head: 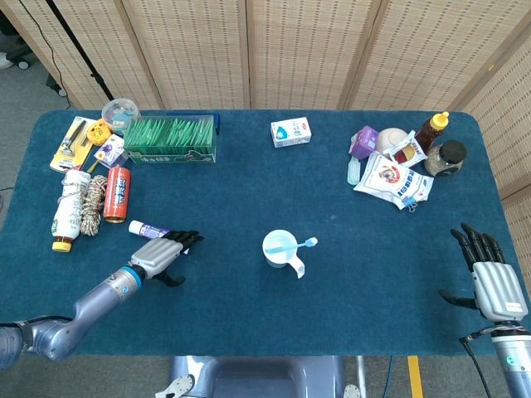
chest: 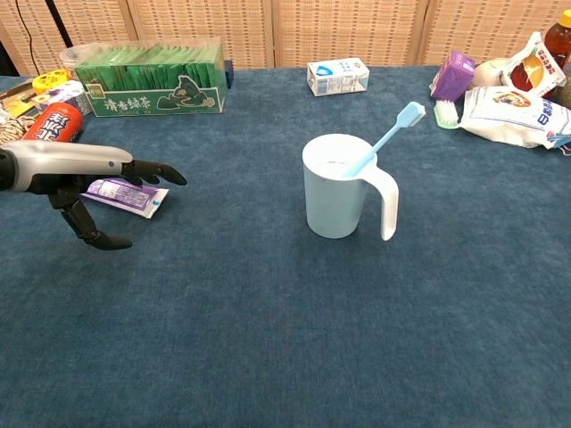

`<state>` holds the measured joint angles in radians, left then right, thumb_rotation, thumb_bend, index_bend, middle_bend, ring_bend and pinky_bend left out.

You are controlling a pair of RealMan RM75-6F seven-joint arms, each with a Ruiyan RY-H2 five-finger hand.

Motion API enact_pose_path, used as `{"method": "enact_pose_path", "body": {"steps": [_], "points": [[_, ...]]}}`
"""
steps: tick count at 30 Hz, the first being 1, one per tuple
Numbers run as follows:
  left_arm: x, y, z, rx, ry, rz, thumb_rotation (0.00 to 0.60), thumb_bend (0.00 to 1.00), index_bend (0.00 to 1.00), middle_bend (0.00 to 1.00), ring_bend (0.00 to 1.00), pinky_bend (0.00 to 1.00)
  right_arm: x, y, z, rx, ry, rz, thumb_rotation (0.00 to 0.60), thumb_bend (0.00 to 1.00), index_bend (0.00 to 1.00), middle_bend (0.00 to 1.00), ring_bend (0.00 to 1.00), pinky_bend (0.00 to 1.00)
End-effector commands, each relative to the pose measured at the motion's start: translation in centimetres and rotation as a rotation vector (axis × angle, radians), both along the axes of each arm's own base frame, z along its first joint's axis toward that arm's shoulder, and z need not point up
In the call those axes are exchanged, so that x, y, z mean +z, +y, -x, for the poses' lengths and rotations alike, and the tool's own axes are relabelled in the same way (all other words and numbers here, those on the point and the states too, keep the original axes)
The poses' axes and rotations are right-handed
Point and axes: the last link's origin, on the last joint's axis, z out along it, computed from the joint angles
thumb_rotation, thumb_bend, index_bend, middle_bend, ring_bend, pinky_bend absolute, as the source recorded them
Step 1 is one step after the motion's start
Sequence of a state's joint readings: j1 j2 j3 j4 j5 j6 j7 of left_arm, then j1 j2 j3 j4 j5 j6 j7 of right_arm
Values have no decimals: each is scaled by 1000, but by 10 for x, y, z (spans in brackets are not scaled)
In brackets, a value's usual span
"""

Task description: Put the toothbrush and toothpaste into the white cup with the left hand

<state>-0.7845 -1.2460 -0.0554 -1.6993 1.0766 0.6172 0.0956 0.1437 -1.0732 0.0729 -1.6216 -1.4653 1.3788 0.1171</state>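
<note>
Staged lab test setup: blue-cloth table, woven folding screens behind, assorted groceries clustered at far corners beyond fingers.

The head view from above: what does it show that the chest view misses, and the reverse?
Only the head view shows the right hand, open at the table's edge, and the dark-lidded jar. Only the chest view shows the white cup's side profile. Both show the blue toothbrush in the cup, the left hand over the purple toothpaste tube, and the green tea box.
</note>
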Motion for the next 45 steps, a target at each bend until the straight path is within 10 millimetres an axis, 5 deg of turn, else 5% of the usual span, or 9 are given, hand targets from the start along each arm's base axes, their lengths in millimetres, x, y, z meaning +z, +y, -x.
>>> {"method": "enact_pose_path", "body": {"steps": [1,7,16,45], "points": [[8,2,0,-33,-3,-55,600,304,0,0,0,56,0,0,0,0,0,0,600,0,0,0,0,0],[25,19,20,-101,100,-226,600,304,0,0,0,55,0,0,-1,2,-2,-3,600,0,0,0,0,0],[8,36,38,-49,178,-248,600,305,0,0,0,55,-2,1,-2,5,3,-7,600,0,0,0,0,0],[-28,34,15,-88,236,-231,600,315,223,0,0,55,-1,0,0,2,-6,-11,600,0,0,0,0,0]]}}
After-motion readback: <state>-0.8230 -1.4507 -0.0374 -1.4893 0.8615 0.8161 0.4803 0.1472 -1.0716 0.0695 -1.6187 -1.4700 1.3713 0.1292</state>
